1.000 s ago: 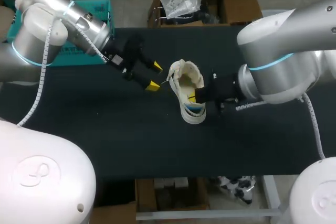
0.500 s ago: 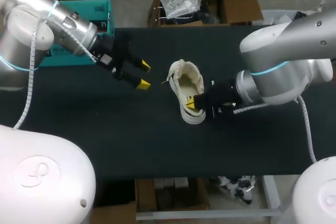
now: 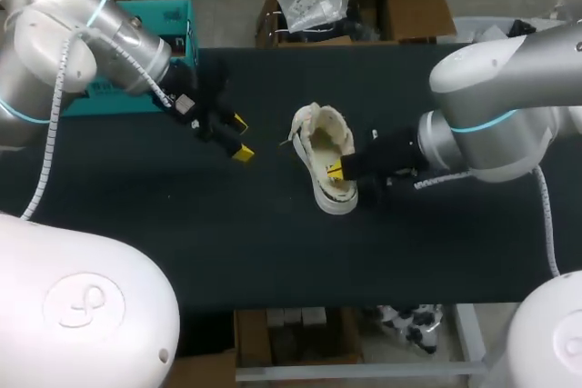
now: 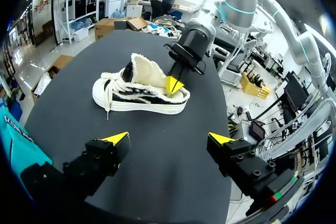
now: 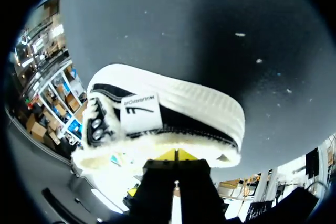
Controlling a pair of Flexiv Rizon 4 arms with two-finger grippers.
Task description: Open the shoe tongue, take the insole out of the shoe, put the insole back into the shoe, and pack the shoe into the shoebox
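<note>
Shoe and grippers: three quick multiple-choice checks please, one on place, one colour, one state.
1. Where is the right gripper? A) at the shoe's heel-end opening B) at its toe C) well clear of it
2. The sole is: A) red B) white C) green
3. The left gripper is: A) shut on the shoe B) shut on a lace C) open, empty
1 A: its yellow tip sits at the fleecy collar. 2 B: a white band runs under the black side. 3 C: its fingers stand apart, nothing between.
</note>
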